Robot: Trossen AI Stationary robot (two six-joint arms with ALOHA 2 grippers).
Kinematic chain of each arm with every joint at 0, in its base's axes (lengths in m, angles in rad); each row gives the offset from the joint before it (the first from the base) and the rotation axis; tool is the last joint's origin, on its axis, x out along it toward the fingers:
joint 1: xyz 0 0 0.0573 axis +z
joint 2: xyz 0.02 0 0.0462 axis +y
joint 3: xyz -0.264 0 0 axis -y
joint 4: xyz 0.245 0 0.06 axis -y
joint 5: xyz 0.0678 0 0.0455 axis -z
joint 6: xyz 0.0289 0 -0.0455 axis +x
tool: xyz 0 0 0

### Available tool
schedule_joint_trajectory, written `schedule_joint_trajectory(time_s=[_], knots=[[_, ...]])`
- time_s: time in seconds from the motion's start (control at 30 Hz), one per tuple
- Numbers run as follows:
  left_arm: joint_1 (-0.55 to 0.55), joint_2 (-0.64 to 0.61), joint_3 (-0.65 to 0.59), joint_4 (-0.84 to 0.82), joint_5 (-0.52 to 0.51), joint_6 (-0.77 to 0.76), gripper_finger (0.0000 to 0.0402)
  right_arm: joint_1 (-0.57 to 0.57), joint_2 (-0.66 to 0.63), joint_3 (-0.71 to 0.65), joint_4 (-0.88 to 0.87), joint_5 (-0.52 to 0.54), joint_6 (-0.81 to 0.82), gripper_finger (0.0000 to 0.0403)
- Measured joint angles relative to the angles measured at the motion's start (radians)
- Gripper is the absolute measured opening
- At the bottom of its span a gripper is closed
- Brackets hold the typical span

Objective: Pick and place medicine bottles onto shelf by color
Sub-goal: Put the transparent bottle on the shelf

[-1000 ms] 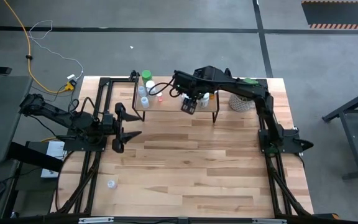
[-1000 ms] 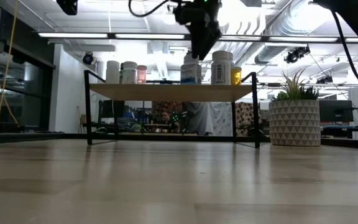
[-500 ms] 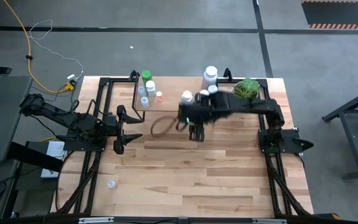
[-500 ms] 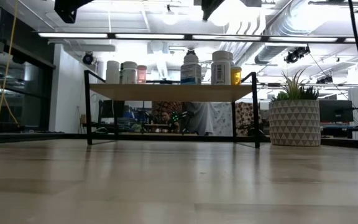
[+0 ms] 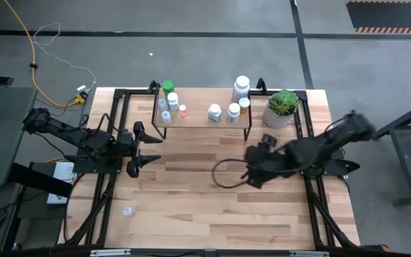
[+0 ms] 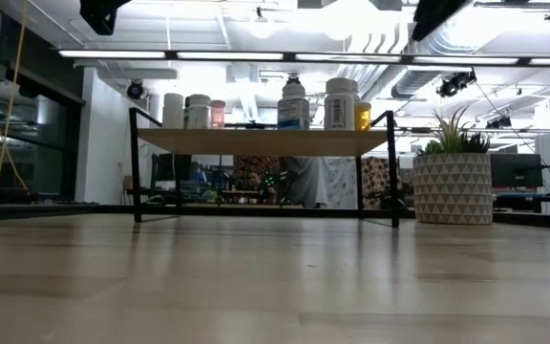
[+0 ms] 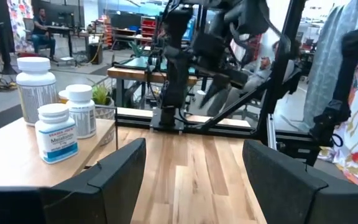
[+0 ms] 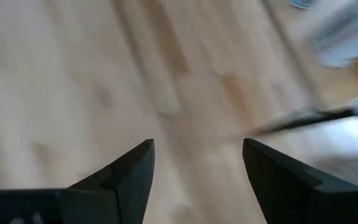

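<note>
Medicine bottles sit in two clusters on the shelf [image 5: 202, 114] at 12 o'clock on the table [image 5: 191, 207], seen from the high view. I see the green-capped bottle [image 5: 168, 87] with small clear and pink-capped ones at the shelf's 9 o'clock end; the large white bottle [image 5: 242, 86], two white-capped bottles [image 5: 215, 112] and a yellow one [image 5: 244, 103] sit at its 3 o'clock end. One stray bottle [image 5: 128, 211] lies on the table at 7 o'clock, well apart from the shelf. Right gripper [image 5: 252, 175] hangs over mid-table, at 5 o'clock from the shelf, holding nothing. Left gripper [image 5: 148, 144] waits at 9 o'clock, jaws spread, empty. Potted plant [image 5: 282, 107] stands just beside the shelf's 3 o'clock end.

Low view: I see the bottles upright on the shelf board [image 6: 261, 141], white and green-lidded ones at the 9 o'clock end, taller white and yellow ones at 3 o'clock. Plant pot [image 6: 452, 186] is at 3 o'clock.

Left wrist view: the left claw's fingers [image 7: 120, 171] stand wide apart, nothing between. Three white bottles [image 7: 55, 132] stand on the shelf end; right arm [image 7: 191, 56] shows farther off.

Right wrist view: fingers [image 8: 132, 171] are released, spread over bare wood, blurred.
</note>
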Motion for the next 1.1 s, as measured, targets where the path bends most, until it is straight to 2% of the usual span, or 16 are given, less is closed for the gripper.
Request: schedule_joint_trajectory(time_s=[0.1,0.2,0.3,0.4,0.57,0.77,0.87,1.1], knots=[[0.0,0.0,0.0,-0.001,0.0,0.0,0.026,0.054,-0.164,-0.249,0.324,0.03,0.004,0.0236],[0.0,0.011,0.0,0.001,0.0,-0.021,0.0259,0.087,-0.274,-0.452,0.665,0.073,-0.09,0.0236],[-0.006,0.028,0.0,0.0,-0.001,-0.054,0.0259,0.094,-0.327,-0.592,0.947,0.064,-0.208,0.0236],[-0.024,0.062,0.024,-0.047,-0.016,-0.088,0.0259,0.093,-0.346,-0.66,1.11,0.03,-0.294,0.0236],[-0.1,0.192,0.176,-0.367,-0.011,-0.252,0.0259,0.09,-0.346,-0.681,1.171,0.029,-0.346,0.0236],[-0.31,0.426,0.358,-0.828,0.103,-0.594,0.0258,0.09,-0.344,-0.68,1.164,0.028,-0.349,0.0236],[-0.441,0.529,0.376,-0.889,0.13,-0.749,0.0258,0.09,-0.344,-0.68,1.16,0.028,-0.35,0.0236],[-0.665,0.696,0.378,-0.845,0.179,-1.016,0.0258,0.09,-0.344,-0.679,1.156,0.027,-0.367,0.0236]])
